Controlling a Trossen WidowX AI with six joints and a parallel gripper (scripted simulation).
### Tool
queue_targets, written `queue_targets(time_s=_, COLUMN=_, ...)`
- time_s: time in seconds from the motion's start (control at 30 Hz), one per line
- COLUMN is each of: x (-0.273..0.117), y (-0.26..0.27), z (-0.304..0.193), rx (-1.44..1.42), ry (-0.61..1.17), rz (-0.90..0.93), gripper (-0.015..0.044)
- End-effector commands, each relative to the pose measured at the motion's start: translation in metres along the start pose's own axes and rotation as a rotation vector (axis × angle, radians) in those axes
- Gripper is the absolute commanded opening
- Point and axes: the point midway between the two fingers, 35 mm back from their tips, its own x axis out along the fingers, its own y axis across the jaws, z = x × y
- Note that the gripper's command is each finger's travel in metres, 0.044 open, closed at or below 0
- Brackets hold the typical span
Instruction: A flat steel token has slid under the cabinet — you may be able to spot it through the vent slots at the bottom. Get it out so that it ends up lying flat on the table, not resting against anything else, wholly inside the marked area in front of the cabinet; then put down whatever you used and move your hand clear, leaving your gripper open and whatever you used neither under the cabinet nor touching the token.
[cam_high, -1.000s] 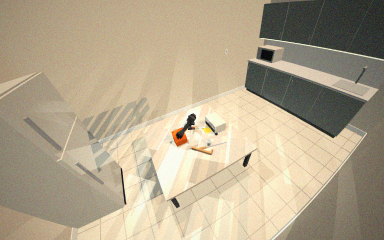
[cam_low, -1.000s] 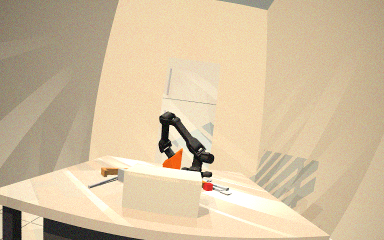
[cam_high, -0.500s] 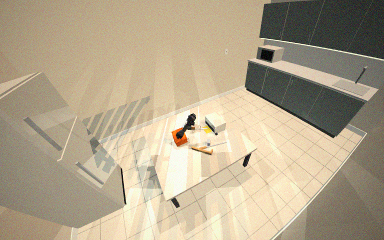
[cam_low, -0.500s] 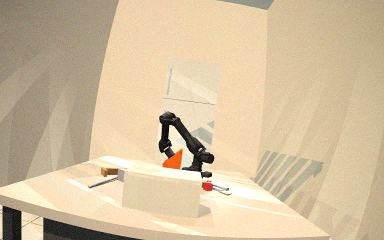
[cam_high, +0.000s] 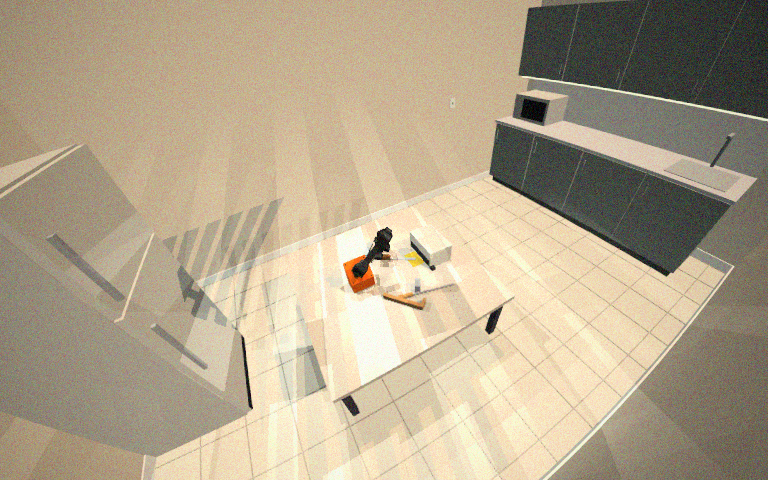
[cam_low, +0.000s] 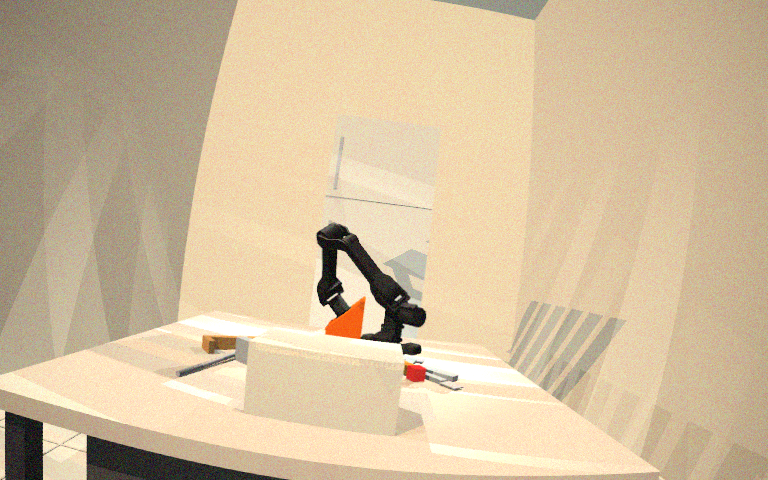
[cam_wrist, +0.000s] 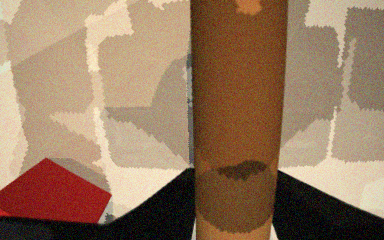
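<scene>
Token: cannot be made out in any view, so its exact place cannot be told. White cabinet (cam_high: 434, 246) (cam_low: 322, 390) stands on the worktop (cam_high: 373, 350) (cam_low: 509, 452), a dark strip along its lower front. Yellow marked area (cam_high: 414, 261) on the worktop just before that front.

Pale thin shaft (cam_high: 403, 258) reaches from near the pincer to over the yellow patch, seen from above. Pincer (cam_high: 386, 252) (cam_low: 412, 348) (cam_wrist: 229, 177) clamped on a brown rounded handle (cam_high: 386, 256) (cam_wrist: 240, 100), black fingers against both sides of it.

Red block (cam_low: 415, 373) (cam_wrist: 55, 192) near the handle in the wrist view; grey bars (cam_low: 444, 375) close by it in the exterior view.

Farther out: a wooden L-shaped piece (cam_high: 403, 300) (cam_low: 219, 343) lying on the worktop, a long grey rod (cam_high: 438, 289) (cam_low: 205, 363) beside it, small grey block (cam_high: 417, 284) (cam_low: 241, 349) near the rod. Orange wedge-like block (cam_high: 360, 280) (cam_low: 347, 321) at the arm's foot. Beyond the worktop, microwave (cam_high: 539, 107) on the kitchen counter.
</scene>
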Motion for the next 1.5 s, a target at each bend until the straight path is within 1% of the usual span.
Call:
queue_targets(time_s=0.0, x=-0.001, y=-0.004, z=0.004, rx=0.012, ry=-0.001, rz=0.003, gripper=0.0)
queue_targets(time_s=1.47, x=-0.001, y=-0.044, z=0.039, rx=0.028, ry=-0.001, rz=-0.001, gripper=0.0)
